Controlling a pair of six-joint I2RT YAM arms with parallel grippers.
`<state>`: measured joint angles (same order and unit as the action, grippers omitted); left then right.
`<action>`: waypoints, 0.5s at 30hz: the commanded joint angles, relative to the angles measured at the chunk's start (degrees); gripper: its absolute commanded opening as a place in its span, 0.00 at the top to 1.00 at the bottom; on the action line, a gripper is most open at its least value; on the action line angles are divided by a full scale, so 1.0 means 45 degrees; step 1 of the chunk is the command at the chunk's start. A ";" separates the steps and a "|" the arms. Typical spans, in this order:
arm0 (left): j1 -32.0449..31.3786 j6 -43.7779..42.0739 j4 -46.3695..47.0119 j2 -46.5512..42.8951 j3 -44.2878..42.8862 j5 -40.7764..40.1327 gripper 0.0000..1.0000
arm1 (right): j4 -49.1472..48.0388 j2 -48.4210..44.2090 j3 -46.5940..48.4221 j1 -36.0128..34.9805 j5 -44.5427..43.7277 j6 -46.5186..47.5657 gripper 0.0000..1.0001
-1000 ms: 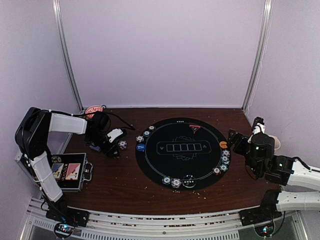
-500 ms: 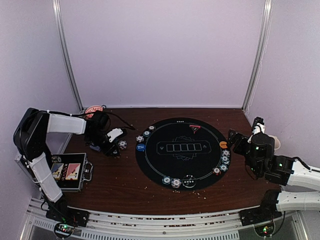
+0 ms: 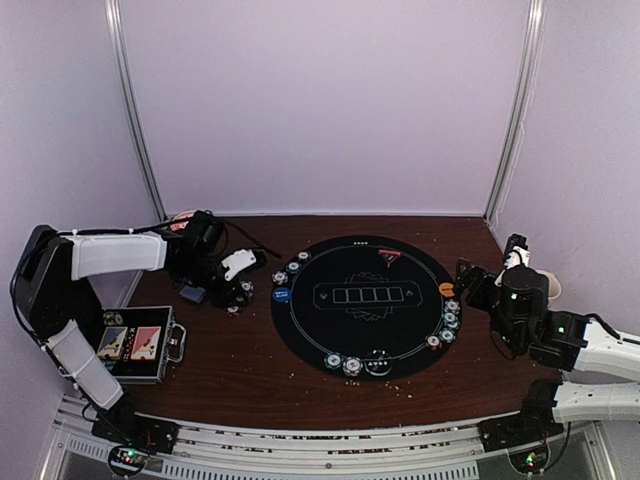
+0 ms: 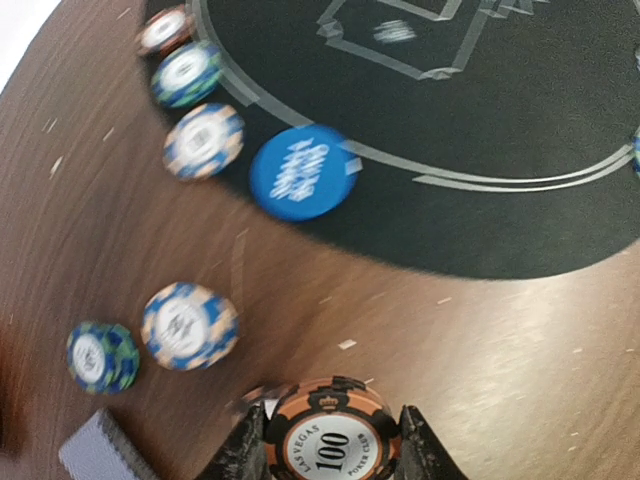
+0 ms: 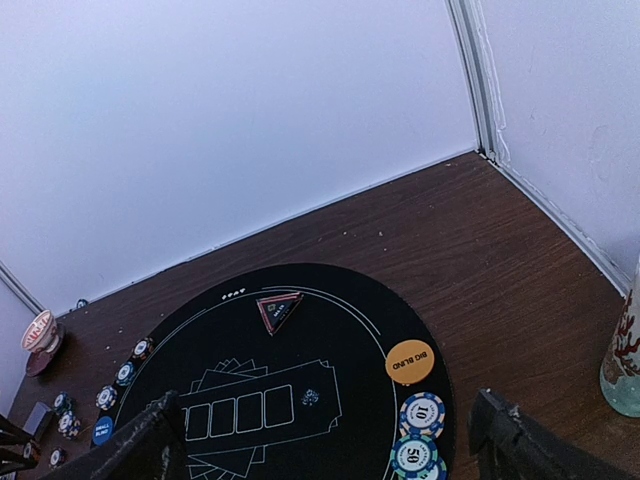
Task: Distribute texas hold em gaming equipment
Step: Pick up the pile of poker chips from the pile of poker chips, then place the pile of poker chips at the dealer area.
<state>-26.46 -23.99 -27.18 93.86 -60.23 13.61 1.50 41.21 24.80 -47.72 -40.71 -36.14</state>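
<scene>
An orange-and-black striped poker chip marked 100 (image 4: 330, 432) is clamped by its rim between the jaws of the left gripper (image 4: 332, 455), at the bottom centre of the left wrist view. It is held over the bare brown wooden desk (image 4: 520, 330), just outside the round black felt mat (image 4: 480, 150). It does not touch the desk.

The chip is judged light, stiff and smooth. Being thin, it is best taken across its edge, as it is here; a slack hold could let it swivel or slip out.

Two blue-and-white striped chips (image 4: 188, 325) lie on the desk at lower left. Three more chips (image 4: 203, 140) curve along the mat rim at upper left, beside a round blue marker button (image 4: 303, 172).

The right gripper (image 5: 328, 425) is spread wide, with nothing between its jaws. Ahead of it, on the mat, a round orange marker button (image 5: 410, 362) lies just beside further chips (image 5: 422, 412), and a red triangle marker (image 5: 280, 310) lies well apart.

At the lower left of the top view, the open black case (image 3: 172, 345) holds two card packs side by side. What the red bowl (image 5: 40, 352) holds, at the far left of the right wrist view, cannot be made out.
</scene>
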 commanded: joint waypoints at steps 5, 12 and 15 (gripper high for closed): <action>-0.2697 -0.0994 -0.0133 -0.0020 -0.0405 0.0742 0.95 | -0.0028 -0.0108 0.0159 0.0018 -0.0145 0.0177 0.00; -0.4545 -0.1531 -0.0132 0.1106 -0.1263 0.1582 0.95 | -0.0039 -0.0118 0.0172 0.0020 -0.0229 0.0218 0.00; -0.4909 -0.1638 -0.0132 0.1834 -0.1792 0.1744 0.95 | -0.0038 -0.0098 0.0173 0.0019 -0.0229 0.0227 0.00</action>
<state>-46.74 -29.39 -28.45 98.63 -64.79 18.52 1.50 41.10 24.80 -47.72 -40.75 -35.92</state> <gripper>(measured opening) 0.372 0.997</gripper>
